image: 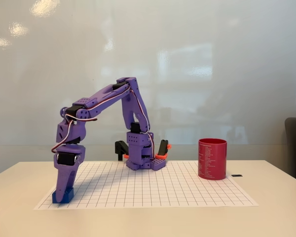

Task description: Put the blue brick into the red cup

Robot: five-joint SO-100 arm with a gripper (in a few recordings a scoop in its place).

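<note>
White whiteboard wall [197, 64] behind, glossy with light reflections. Pale cream tabletop [266, 217] below, carrying a white gridded paper mat [153, 187]. Purple plastic robot arm [103, 96] based at the mat's far edge, about twelve o'clock from mat centre, arching up and reaching over to about eight o'clock, near the mat's front left corner. Dark-red straight-sided cylindrical cup [212, 159] with fine white print standing upright at about three o'clock, on the mat's right edge, well apart from the arm's tip. Purple two-finger gripper [64, 190] pointing straight down, tips at the mat. Small bright-blue plastic brick [62, 197] right at those tips, resting on the mat, partly hidden by the fingers. Cannot tell how wide the claw stands or whether it grips the brick. Tiny dark flat object [237, 176] on the table just right of the cup.
</note>
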